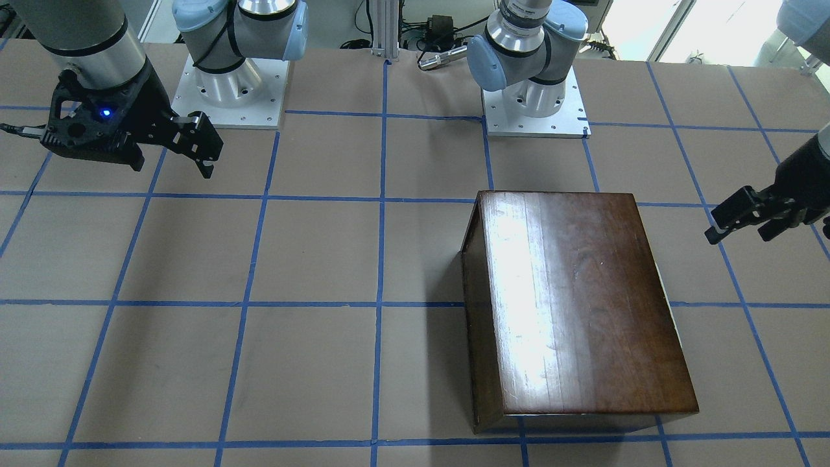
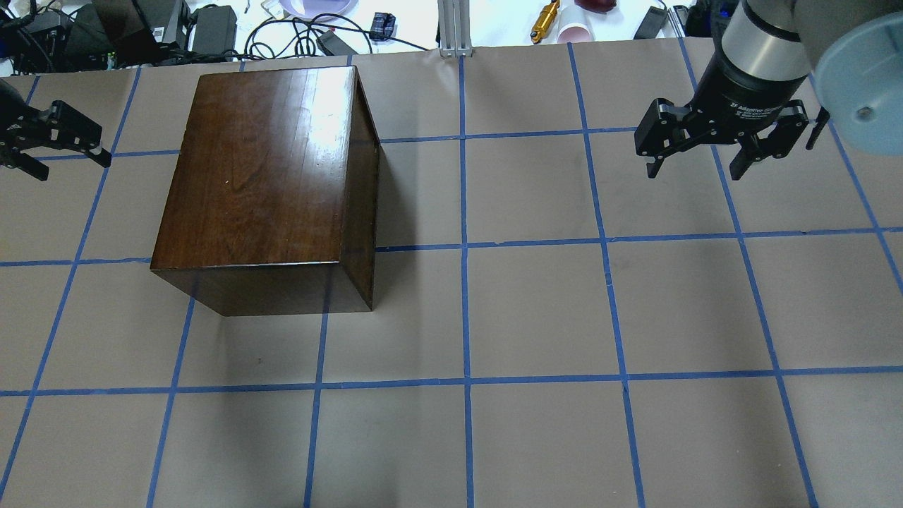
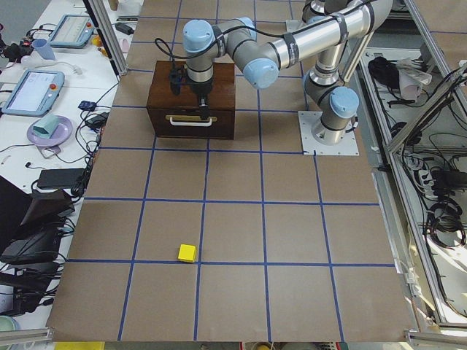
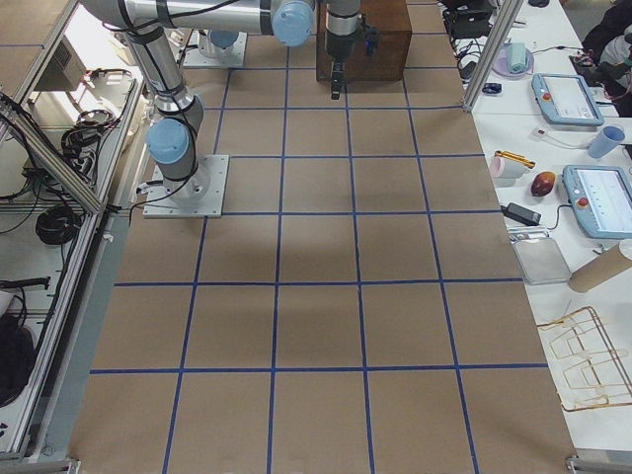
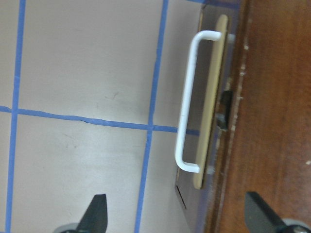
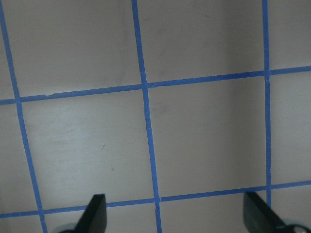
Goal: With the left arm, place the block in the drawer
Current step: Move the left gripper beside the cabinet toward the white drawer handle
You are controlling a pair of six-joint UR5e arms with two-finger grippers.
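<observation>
The yellow block (image 3: 187,253) lies on the brown table, far from the box, and shows only in the exterior left view. The dark wooden box (image 2: 261,162) stands on the table with its drawer (image 5: 211,111) closed; only the drawer's dark front and white handle (image 5: 187,102) show, the pale tray is hidden. My left gripper (image 2: 74,168) is open and empty, hovering in front of the drawer's handle, apart from it. It also shows in the front-facing view (image 1: 739,239). My right gripper (image 2: 695,174) is open and empty above bare table, far from the box.
Blue tape lines grid the brown table (image 2: 536,310). The two arm bases (image 1: 227,84) stand at the robot's edge. Cables, screens and dishes (image 2: 211,28) lie on benches beyond the table's far edge.
</observation>
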